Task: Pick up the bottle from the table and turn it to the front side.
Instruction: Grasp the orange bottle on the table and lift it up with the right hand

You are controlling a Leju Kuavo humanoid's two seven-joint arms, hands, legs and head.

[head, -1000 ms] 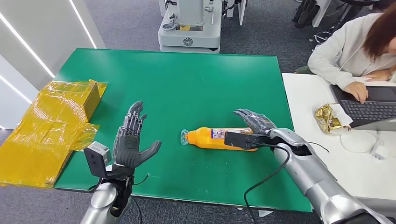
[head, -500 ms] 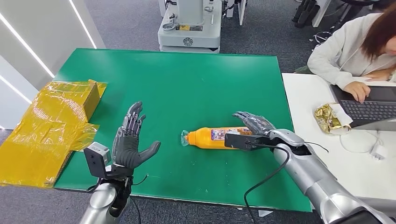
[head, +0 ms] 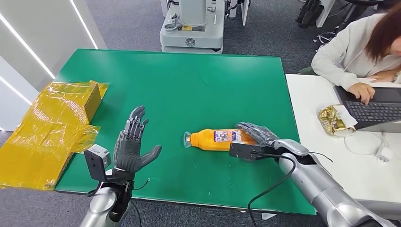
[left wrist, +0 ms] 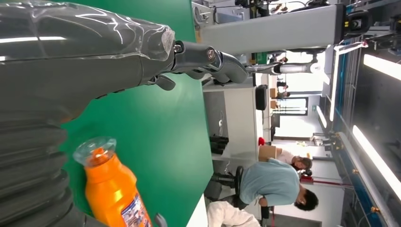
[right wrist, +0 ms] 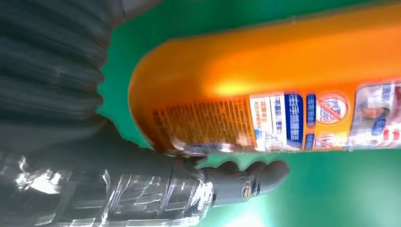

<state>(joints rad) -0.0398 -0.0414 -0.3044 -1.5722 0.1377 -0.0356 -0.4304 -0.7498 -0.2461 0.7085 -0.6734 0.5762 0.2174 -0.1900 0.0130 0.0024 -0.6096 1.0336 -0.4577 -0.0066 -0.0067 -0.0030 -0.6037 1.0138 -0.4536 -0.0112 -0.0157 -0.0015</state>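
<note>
An orange bottle [head: 215, 139] lies on its side on the green table [head: 189, 80], its clear cap pointing left and its label facing up. My right hand [head: 255, 135] lies over its base end, fingers draped across the far side. In the right wrist view the bottle [right wrist: 283, 90] is very close, and the fingers stretch along its far side with a sliver of green between them. My left hand [head: 130, 146] stands upright near the front left, fingers spread and holding nothing. The left wrist view shows that hand [left wrist: 94, 61] and the bottle [left wrist: 113, 189] beside it.
A box in crinkled yellow wrap [head: 52, 127] hangs over the table's left edge. To the right stands a white table [head: 321, 99] where a person [head: 359, 47] types on a laptop [head: 373, 109], beside a gold packet [head: 333, 120]. A robot base [head: 191, 26] stands beyond the far edge.
My right hand has sunk lower and slid slightly toward me over the bottle's base end. The bottle has not moved. My left hand has drifted slightly downward.
</note>
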